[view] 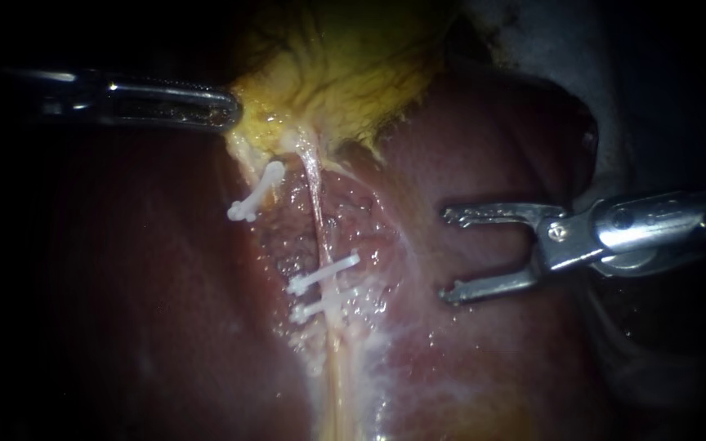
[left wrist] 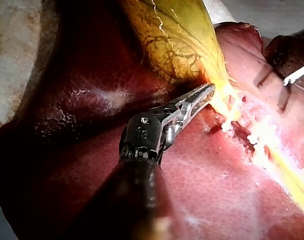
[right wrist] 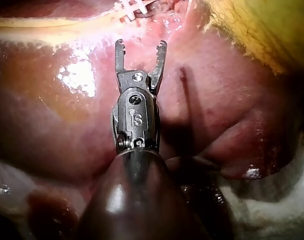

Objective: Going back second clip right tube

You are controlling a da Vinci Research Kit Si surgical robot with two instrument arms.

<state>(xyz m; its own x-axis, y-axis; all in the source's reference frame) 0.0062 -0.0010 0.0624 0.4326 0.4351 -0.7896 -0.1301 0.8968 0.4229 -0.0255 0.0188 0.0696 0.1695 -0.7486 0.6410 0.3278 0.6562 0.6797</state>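
Steel and empty, the right instrument [view: 449,254] lies nearest, its pincer spread wide over the liver [view: 533,367] and well to the side of the tube. The wrist view shows the same thing: the right instrument [right wrist: 141,47] is open with nothing between its tips, and the clips [right wrist: 132,7] are ahead of it.

The step in hand looks like the retreat from a clip that is already seated. To do it well, I would draw the instrument straight back along its own shaft. The spread tips should stay lifted off the liver and should not swing across the clips, since a snag could twist or loosen one. I would close the pincer only once it is clear of tissue.

Next in depth is the right tube [view: 318,204], a thin pale strand running down the middle of the dissected bed. It carries two white clips, an upper clip [view: 324,273] and a lower clip [view: 310,310]. They sit close together, each crossing the tube at a slant with both ends showing past it. A third clip [view: 256,192] sits apart on a strand to the tube's left.

Farthest back, the left instrument [view: 226,109] meets the yellow gallbladder [view: 337,73] at its narrow end. Its pincer is pressed together and seems to pinch the gallbladder's edge, though the tip is partly lost in glare. That hold should stay steady so the tube stays taut while the right instrument withdraws.
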